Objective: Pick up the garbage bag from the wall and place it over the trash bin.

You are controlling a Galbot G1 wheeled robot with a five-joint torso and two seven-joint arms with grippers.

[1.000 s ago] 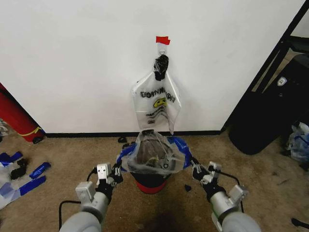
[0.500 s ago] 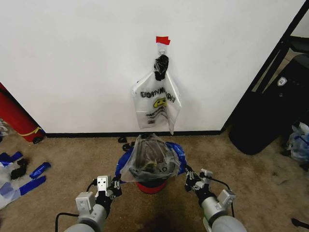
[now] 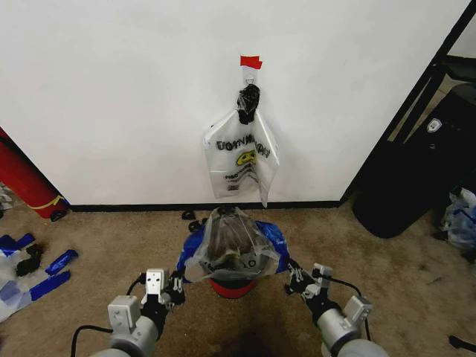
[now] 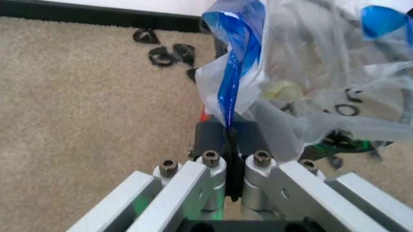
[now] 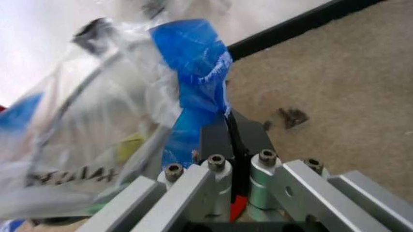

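Between the two hands, low on the carpet (image 3: 89, 238) in front of the wall (image 3: 119, 97), sits the trash bin (image 3: 232, 287), its red base band showing under the garbage bag (image 3: 232, 245) draped across its top. That bag is clear plastic with blue tape strips at both sides, and it bulges up over the bin's mouth. Left of it, the left hand (image 3: 176, 282) is clenched on the bag's blue-taped edge; the left wrist view shows the jaws pressed together with the blue strip (image 4: 233, 72) running down into them. On the other side, the right hand (image 3: 292, 277) is likewise clamped on a blue-taped corner, which the right wrist view shows pinched between the closed jaws. Beyond both hands, up on the wall, a second printed bag (image 3: 242, 160) (no blue tape on it) hangs from a small hook (image 3: 251, 74) under a piece of red tape (image 3: 251, 62). Far out past the left hand a big red cylinder (image 3: 26, 182) leans by the baseboard, and blue tape scraps (image 3: 52, 271) lie on the carpet
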